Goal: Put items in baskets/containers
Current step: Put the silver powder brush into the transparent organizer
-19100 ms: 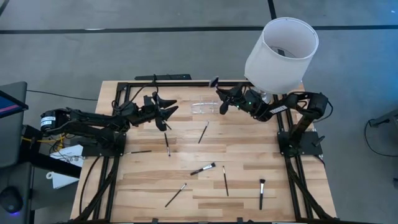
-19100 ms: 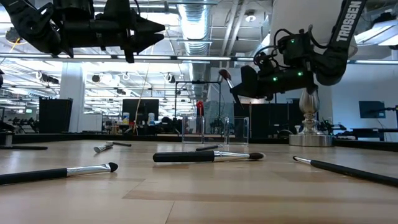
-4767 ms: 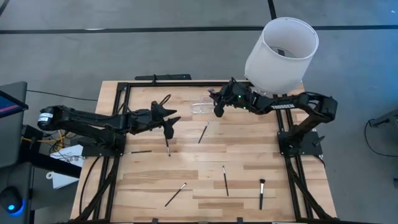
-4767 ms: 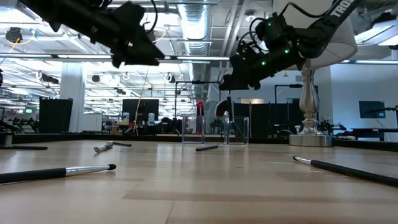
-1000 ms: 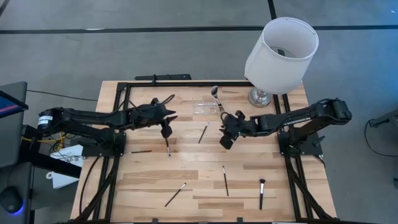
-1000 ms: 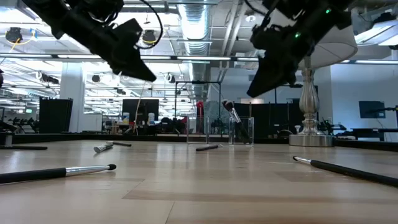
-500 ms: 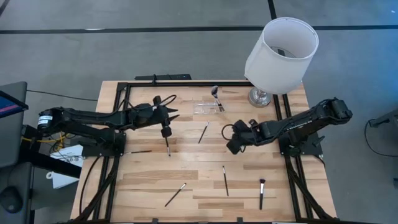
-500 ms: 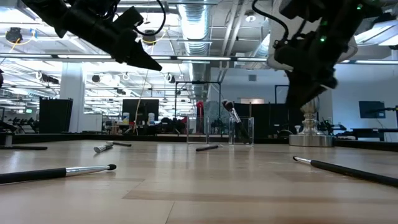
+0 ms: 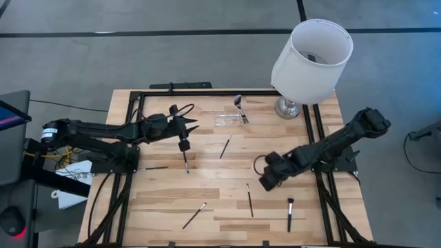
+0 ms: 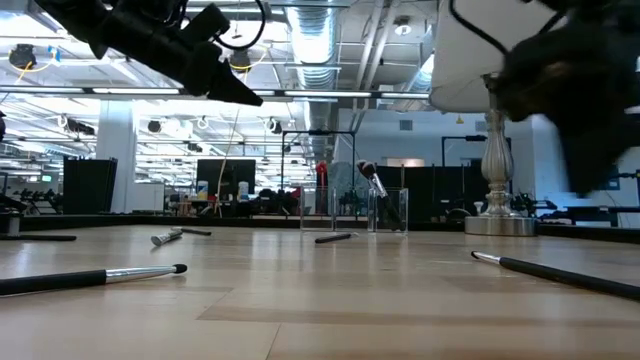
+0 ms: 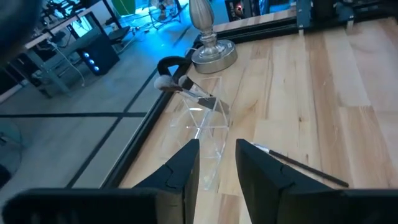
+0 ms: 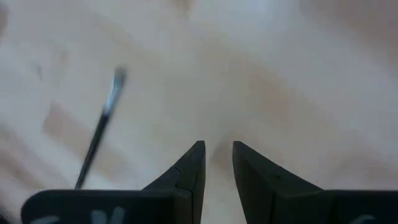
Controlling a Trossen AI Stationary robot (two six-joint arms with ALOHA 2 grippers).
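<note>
Since half a second ago the right gripper has swung toward six o'clock, now above bare wood beside a loose makeup brush, its fingers slightly parted and empty. The left gripper hovers at nine o'clock of the clear organizer, narrowly spread, gripping nothing. Two brushes lean in the organizer; another lies nearby.

Clear organizer; black brushes; white lampshade; pale wood table.
</note>
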